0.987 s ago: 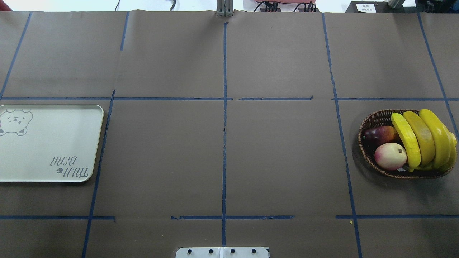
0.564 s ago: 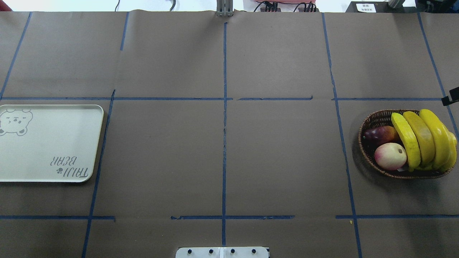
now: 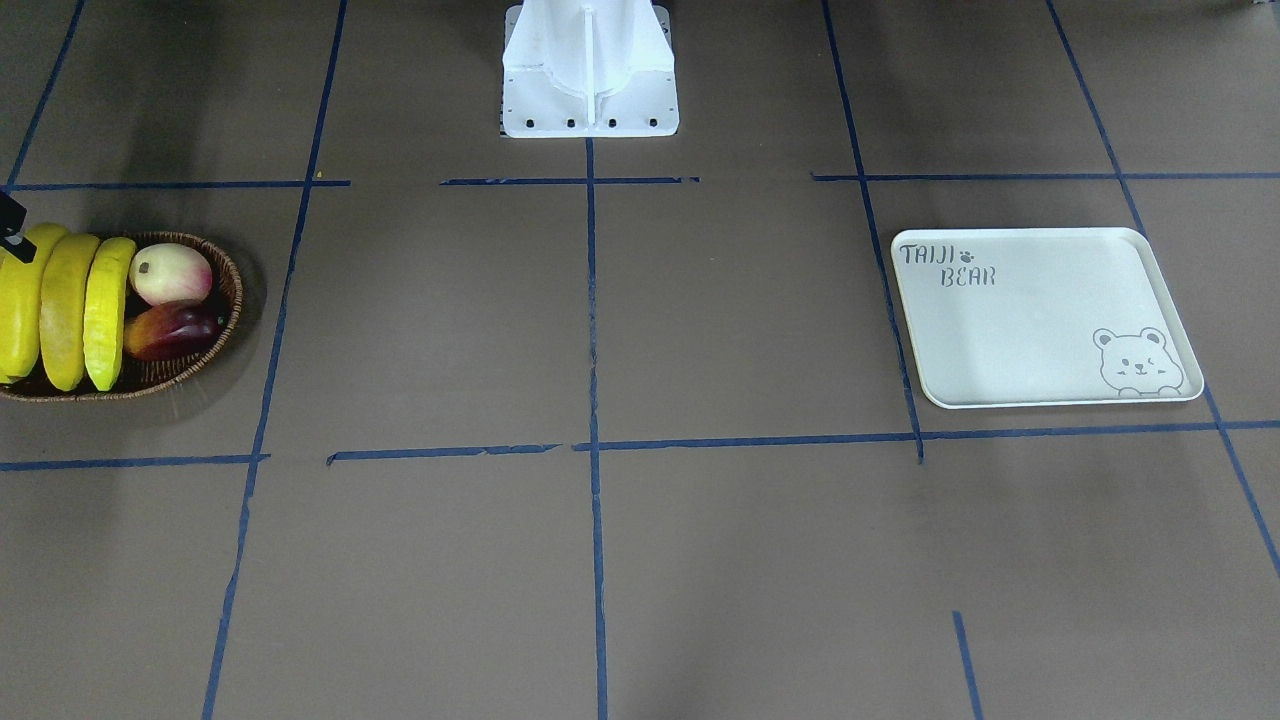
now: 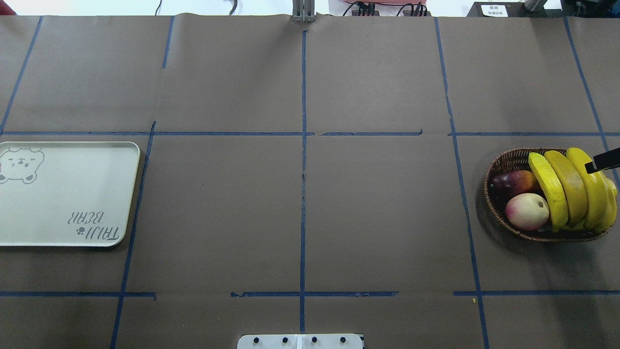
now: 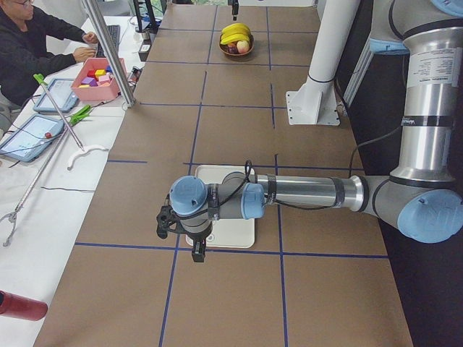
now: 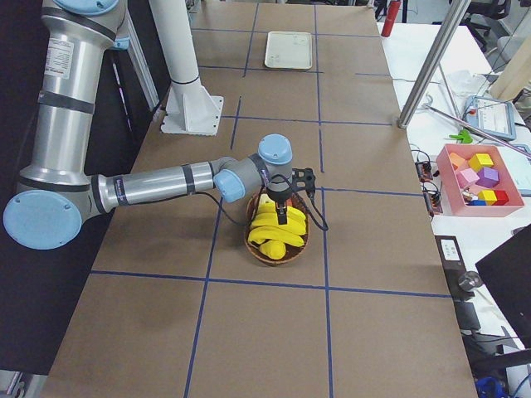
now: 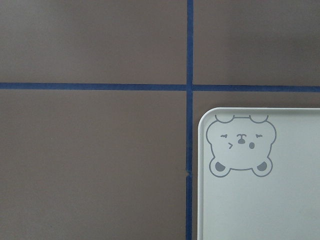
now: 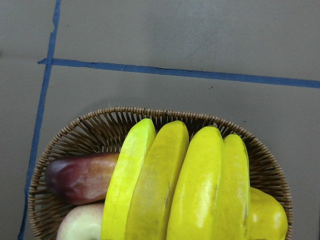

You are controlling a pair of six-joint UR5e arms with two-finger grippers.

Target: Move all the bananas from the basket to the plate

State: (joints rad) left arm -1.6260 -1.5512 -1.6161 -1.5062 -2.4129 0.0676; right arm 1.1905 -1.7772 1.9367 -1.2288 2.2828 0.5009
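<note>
I had the right gripper [image 6: 282, 217] hanging over the basket [image 8: 75, 145], which sat at the right edge of the overhead view. Only a thin black sliver of the gripper showed there, crossing the outermost yellow fruit, so I could not tell whether it was open or closed. The bananas [image 8: 200, 185] lay side by side across the right half of the basket, packed tight and touching along their lengths. None was on the plate [image 4: 68, 194], well apart at the left edge of that view.

The left gripper [image 5: 195, 247] hovered by the plate's bear corner. It appeared only in the side view, so I could not tell its state either.

I judged the step in hand to be the descent for the first pick. To do it well, I wanted the jaws set across a banana's width near its middle, where the curve rises highest. With so little gap between neighbours, a finger could wedge or drag a second fruit. I would therefore take the banana that rode highest in the wrist view.

I would avoid the greener, ridged fruit [image 8: 127, 190] at the left of the row. I would also avoid the pale round fruit [image 4: 527, 211] and the dark red one [image 4: 513, 182] beside it. A straight lift should keep the basket from tipping on the table [image 4: 300, 218].
</note>
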